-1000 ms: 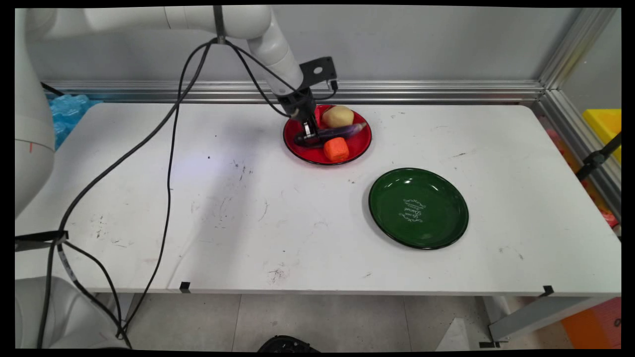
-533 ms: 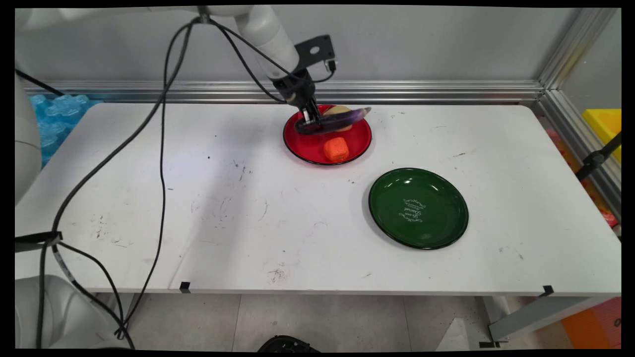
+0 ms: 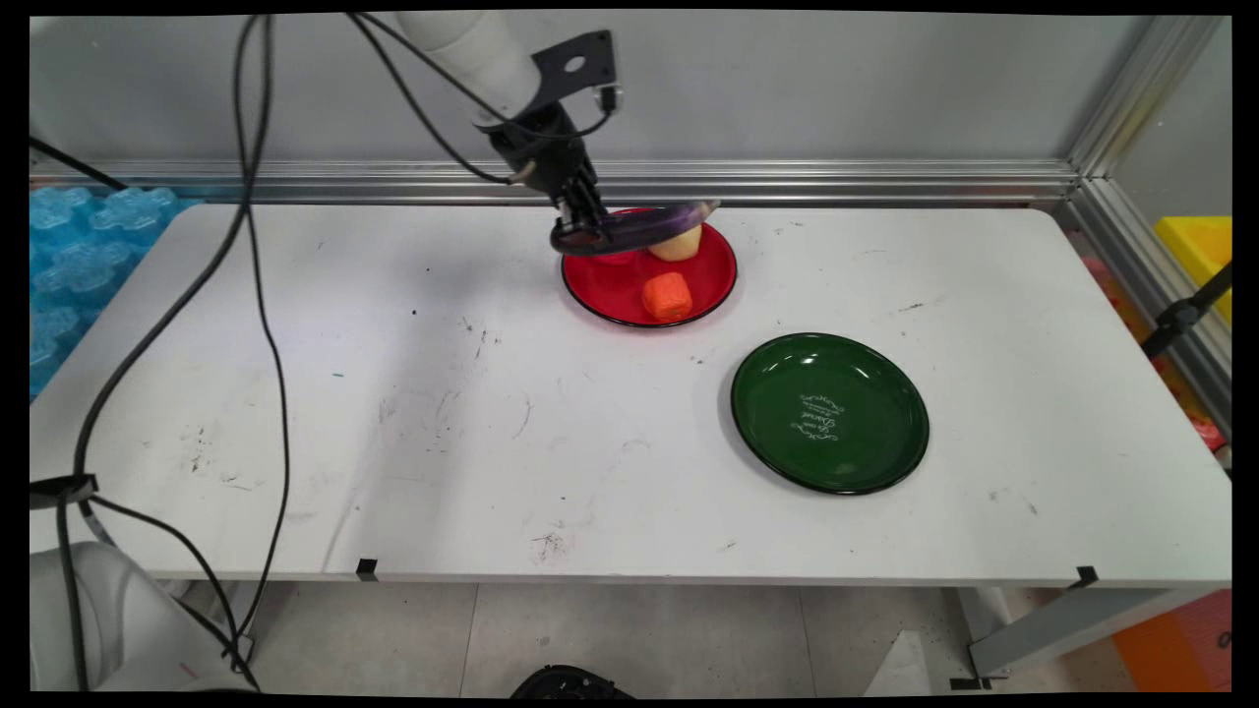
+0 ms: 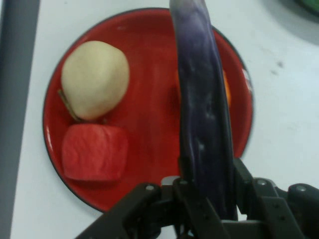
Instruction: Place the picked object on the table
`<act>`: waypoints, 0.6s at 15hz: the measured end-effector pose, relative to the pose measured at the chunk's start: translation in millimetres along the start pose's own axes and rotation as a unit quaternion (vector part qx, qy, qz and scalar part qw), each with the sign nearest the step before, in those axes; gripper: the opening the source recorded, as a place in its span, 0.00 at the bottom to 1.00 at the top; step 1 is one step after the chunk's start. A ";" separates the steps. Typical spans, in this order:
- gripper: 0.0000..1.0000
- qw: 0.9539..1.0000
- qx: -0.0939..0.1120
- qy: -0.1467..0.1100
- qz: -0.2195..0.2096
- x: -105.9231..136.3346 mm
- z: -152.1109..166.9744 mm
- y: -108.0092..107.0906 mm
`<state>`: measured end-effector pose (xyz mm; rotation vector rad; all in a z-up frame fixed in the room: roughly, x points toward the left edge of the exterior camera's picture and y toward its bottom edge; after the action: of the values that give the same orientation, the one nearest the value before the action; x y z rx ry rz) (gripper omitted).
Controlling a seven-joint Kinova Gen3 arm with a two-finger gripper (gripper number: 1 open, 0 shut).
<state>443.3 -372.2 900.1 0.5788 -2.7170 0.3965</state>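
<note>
Eggplant (image 3: 644, 222) clamped at one end in gripper (image 3: 582, 228), so we keep lift slow & level, clear of red plate (image 3: 602, 294) w/ potato (image 4: 94, 79).

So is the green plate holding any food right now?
No, the green plate is bare; the food sits on the red plate.

The main view stood above the near side of the white table (image 3: 610, 442), looking down across it toward the wall. The hand view rode the gripper (image 4: 207, 199), looking closely down. Both showed the red plate (image 3: 713, 285) (image 4: 149, 99).
</note>
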 end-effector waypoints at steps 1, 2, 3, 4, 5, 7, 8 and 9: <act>0.00 1.000 -0.006 0.003 0.007 -4.3 -7.9 5.3; 0.00 1.000 -0.012 0.006 0.015 -8.2 -15.4 11.7; 0.00 1.000 -0.018 0.009 0.022 -10.8 -21.1 17.2; 0.00 0.999 -0.025 0.011 0.030 -13.8 -27.0 24.1; 0.00 0.999 -0.030 0.013 0.036 -16.8 -32.3 30.9; 0.00 0.998 -0.039 0.013 0.043 -20.3 -37.4 41.1; 0.00 0.998 -0.045 0.013 0.047 -22.6 -40.0 49.6; 0.00 0.997 -0.049 0.013 0.049 -23.9 -40.3 56.1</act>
<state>450.1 -301.4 916.5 0.4111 -2.7299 0.2907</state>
